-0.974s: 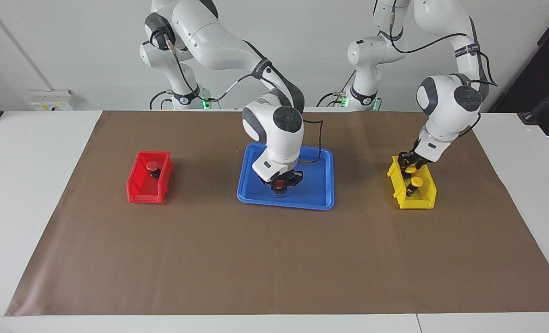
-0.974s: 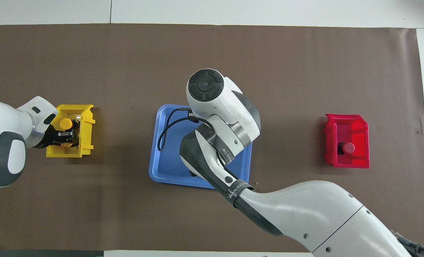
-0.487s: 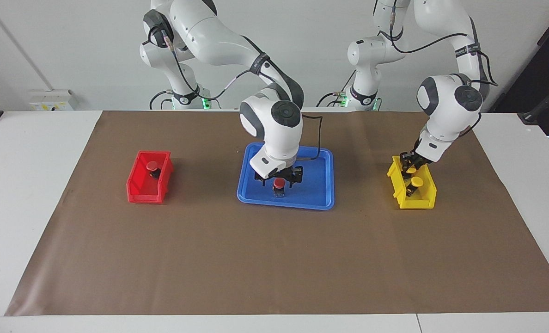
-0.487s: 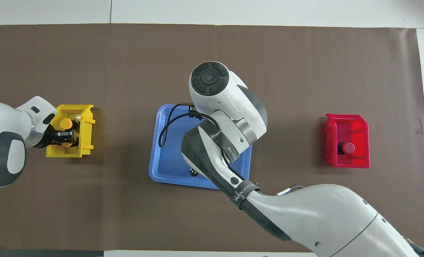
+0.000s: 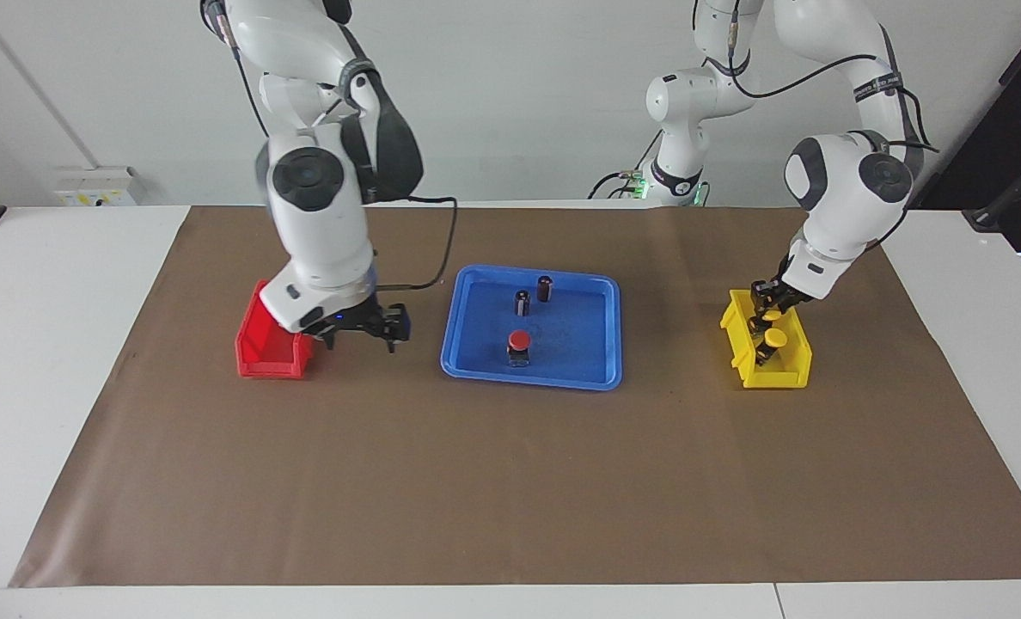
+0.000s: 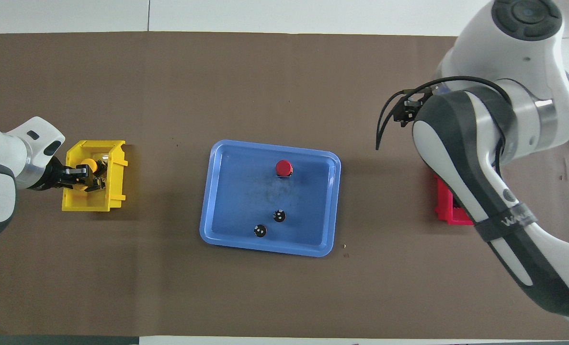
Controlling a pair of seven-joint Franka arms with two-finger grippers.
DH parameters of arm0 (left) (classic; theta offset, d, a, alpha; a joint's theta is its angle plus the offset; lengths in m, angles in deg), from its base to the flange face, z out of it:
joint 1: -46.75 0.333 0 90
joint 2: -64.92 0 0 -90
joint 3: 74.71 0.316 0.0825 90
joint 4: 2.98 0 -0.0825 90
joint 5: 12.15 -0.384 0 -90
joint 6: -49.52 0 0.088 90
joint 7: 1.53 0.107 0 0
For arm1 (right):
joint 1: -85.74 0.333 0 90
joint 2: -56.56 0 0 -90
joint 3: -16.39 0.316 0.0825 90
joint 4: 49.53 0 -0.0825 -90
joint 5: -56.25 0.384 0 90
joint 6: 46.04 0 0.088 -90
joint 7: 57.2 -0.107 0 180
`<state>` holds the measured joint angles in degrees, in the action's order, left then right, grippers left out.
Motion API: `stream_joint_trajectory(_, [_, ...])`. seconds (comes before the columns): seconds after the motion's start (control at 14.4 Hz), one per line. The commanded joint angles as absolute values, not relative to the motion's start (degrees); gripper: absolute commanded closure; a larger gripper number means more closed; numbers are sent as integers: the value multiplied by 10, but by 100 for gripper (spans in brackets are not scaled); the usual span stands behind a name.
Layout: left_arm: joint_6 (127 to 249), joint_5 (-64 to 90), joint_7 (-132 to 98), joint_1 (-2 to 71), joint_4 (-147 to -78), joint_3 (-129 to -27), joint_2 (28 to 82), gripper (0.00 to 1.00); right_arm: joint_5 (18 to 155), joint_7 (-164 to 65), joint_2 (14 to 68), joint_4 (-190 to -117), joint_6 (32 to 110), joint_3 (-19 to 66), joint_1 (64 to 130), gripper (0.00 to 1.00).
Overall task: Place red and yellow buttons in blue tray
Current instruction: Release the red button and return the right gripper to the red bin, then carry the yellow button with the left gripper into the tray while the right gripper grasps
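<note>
One red button (image 5: 519,340) (image 6: 283,167) stands upright in the blue tray (image 5: 581,348) (image 6: 239,182). My right gripper (image 5: 361,335) hangs open and empty over the mat between the tray and the red bin (image 5: 261,354); the right arm covers the bin's inside. In the overhead view this gripper shows beside its own arm. My left gripper (image 5: 767,306) (image 6: 80,171) reaches into the yellow bin (image 5: 790,375) (image 6: 115,191) and is shut on a yellow button (image 5: 771,316). A second yellow button (image 5: 775,338) lies just beside it in the bin.
Two dark capless cylinders (image 5: 522,302) (image 5: 545,288) stand in the tray, nearer to the robots than the red button. A cable (image 5: 442,249) loops from the right wrist. Brown mat (image 5: 510,481) covers the table; only an edge of the red bin (image 6: 449,213) shows from overhead.
My right gripper let go of the red button in the tray, rose and swung over to beside the red bin. My left gripper closed in the yellow bin.
</note>
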<state>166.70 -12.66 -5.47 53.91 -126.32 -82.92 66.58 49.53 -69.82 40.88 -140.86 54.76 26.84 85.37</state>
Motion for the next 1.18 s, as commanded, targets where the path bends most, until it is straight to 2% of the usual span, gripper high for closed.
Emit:
stream_joint_trajectory(0.0, [1609, -129, -47, 534, -1223, -831, 668, 63, 510, -607, 493, -1560, 580, 278, 777, 16])
stream_joint_trajectory(0.14, [1588, -129, -47, 533, -1210, -834, 681, 63, 550, -534, 511, -1604, 606, 278, 710, 19])
stream_joint_trajectory(0.21, [1575, -129, -47, 527, -1197, -834, 684, 63, 561, -509, 522, -1629, 619, 278, 697, 21])
stream_joint_trajectory(0.42, [1504, -109, -73, 487, -1149, -839, 687, 63, 563, -495, 541, -1690, 670, 278, 688, 25])
stream_joint_trajectory(0.56, [1514, -68, -155, 436, -1129, -842, 697, 59, 569, -500, 552, -1715, 683, 278, 694, 30])
stream_joint_trajectory(0.7, [1550, -65, -201, 377, -1117, -842, 690, 65, 573, -496, 556, -1728, 685, 278, 697, 33])
stream_joint_trajectory(0.84, [1598, -66, -217, 339, -1119, -842, 646, 65, 573, -484, 563, -1749, 705, 279, 701, 37])
stream_joint_trajectory(1.11, [1682, -66, -248, 269, -1117, -842, 582, 65, 573, -469, 581, -1796, 741, 278, 701, 37])
